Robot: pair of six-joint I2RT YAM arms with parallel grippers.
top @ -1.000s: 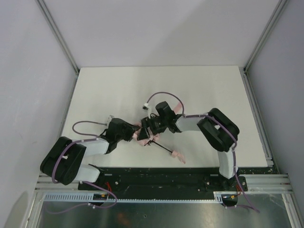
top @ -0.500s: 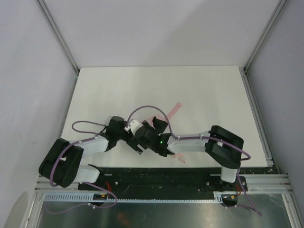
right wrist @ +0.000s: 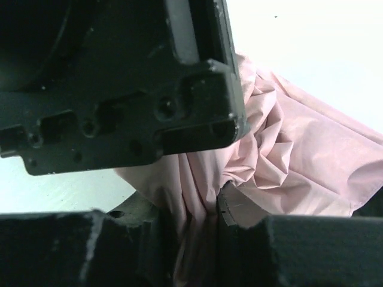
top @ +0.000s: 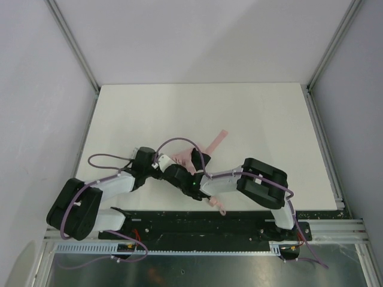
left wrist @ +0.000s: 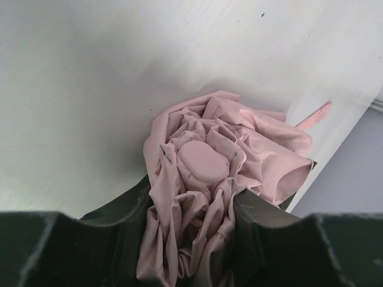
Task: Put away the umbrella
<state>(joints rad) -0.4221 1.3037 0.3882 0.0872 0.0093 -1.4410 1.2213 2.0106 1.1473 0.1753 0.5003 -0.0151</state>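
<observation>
You've got the umbrella [left wrist: 203, 161] bunched up near the middle of the table's [top: 239, 107] near edge, with your left hand [left wrist: 191, 209] clamped round the gathered canopy and your right hand [right wrist: 200, 221] pinched shut on a fold of the same fabric, the two almost touching. Its long axis runs diagonally: strap [top: 216, 140] pointing toward the far right corner, handle [top: 214, 203] poking out by the near edge under your right forearm. Your right arm looks nearer to that handle end.
</observation>
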